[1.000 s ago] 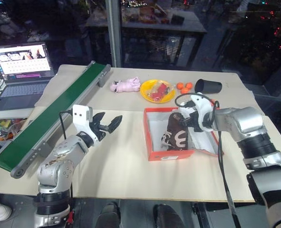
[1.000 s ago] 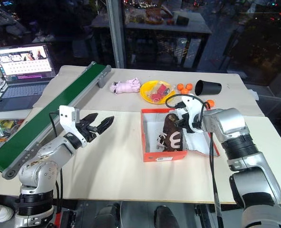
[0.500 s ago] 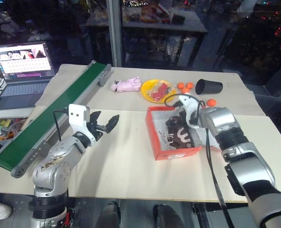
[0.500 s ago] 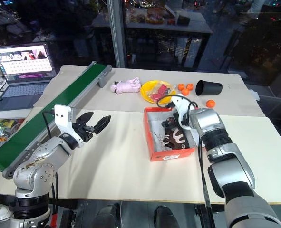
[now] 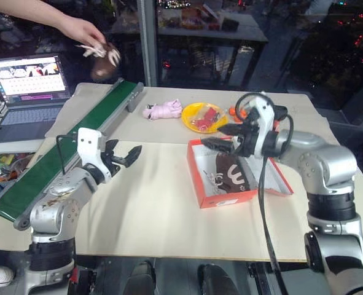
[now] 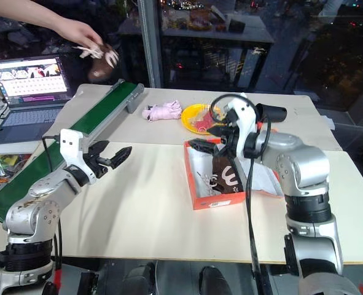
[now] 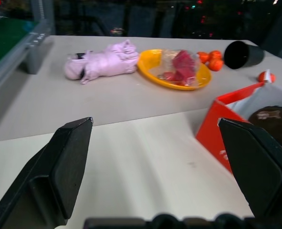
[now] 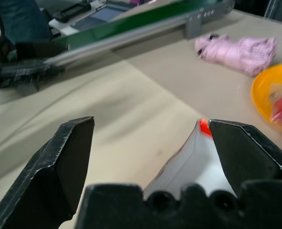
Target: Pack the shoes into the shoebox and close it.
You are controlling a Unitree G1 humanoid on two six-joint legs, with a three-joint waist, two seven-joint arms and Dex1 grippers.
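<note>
At the far left, a person's hand (image 5: 81, 29) holds the second shoe (image 5: 102, 60) in the air above the far end of the green conveyor belt (image 5: 64, 150). I judge it is being brought in so that it reaches my working area by way of the belt. The belt runs diagonally from far to near along the left side of the table (image 5: 156, 215).

My left gripper (image 5: 124, 157) hovers level over bare table, just right of the belt. Its fingers stand wide apart and hold nothing. This position suits receiving a shoe from the belt side.

Farther back, near the table's middle, lie a pink plush toy (image 5: 162, 110) and a yellow plate (image 5: 197, 121) holding red items. Neither belongs to the task.

The shoebox (image 5: 199, 184) sits right of centre, open, with its lid flap lying out to the right. One shoe (image 5: 231, 175) lies inside it, toward the right side, its white marking and laces facing up. The white floor on the box's left side is bare, which leaves room for the second shoe.

My right gripper (image 5: 223, 137) hangs above the box's far edge, pointing left. Its fingers are spread wide and are clear of the shoe below.

Beyond it, orange balls (image 6: 236, 113) and a black cup (image 6: 271, 113) rest at the far right.

Judgement: one shoe is packed. The second shoe and the lid closure are pending.
</note>
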